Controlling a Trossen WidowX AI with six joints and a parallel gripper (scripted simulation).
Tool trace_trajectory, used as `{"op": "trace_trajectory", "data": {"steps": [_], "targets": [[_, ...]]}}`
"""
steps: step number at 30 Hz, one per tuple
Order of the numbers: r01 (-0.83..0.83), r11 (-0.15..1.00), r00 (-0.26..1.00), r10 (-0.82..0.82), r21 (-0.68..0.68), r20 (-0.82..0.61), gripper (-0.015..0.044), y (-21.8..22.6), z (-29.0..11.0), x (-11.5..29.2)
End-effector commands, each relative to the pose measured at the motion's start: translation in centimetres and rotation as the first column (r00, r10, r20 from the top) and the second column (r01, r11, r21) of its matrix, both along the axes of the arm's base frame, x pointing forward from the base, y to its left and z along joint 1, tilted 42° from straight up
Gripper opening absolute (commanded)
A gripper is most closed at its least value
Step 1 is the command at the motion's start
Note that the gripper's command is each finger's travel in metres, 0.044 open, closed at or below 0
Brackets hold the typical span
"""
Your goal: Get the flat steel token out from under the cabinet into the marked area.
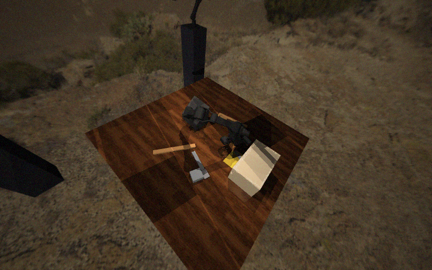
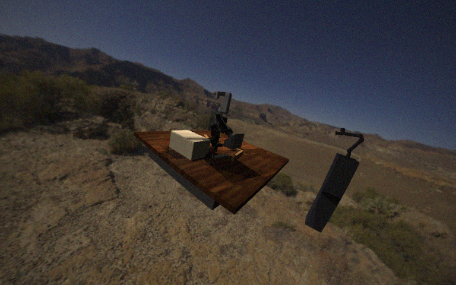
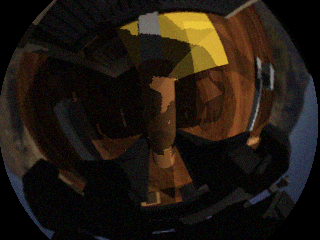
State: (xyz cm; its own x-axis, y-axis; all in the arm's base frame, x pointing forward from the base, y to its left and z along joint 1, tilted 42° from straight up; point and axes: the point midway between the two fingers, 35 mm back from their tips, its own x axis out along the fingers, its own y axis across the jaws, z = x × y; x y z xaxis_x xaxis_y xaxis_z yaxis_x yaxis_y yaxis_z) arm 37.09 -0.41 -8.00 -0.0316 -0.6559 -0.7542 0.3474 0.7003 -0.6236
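Note:
My gripper is low over the table, right in front of the pale cabinet. It is shut on a short wooden rod, which points at the yellow marked area. The area lies at the cabinet's foot and is partly shaded by the arm. In the wrist view a small grey patch shows at the far edge of the yellow, by the dark cabinet base. I cannot tell whether it is the steel token. The space under the cabinet is hidden.
A long wooden stick lies flat left of the gripper. A grey tool with a flat head lies in front of it. The arm's base stands at the back of the wooden table. Dark camera posts stand off the table.

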Motion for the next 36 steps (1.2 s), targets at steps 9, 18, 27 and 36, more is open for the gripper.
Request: {"op": "trace_trajectory", "data": {"steps": [9,18,27,36], "targets": [[0.000,1.000,1.000,0.000,-0.002,-0.006,0.0000,0.5,-0.5,-1.7],[0.000,1.000,1.000,0.000,-0.001,-0.006,0.0000,0.8,-0.7,-2.7],[0.000,1.000,1.000,0.000,-0.001,-0.007,0.0000,1.2,-1.0,-3.7],[0.000,1.000,1.000,0.000,0.000,-0.007,0.0000,1.6,-1.3,-4.9]]}}
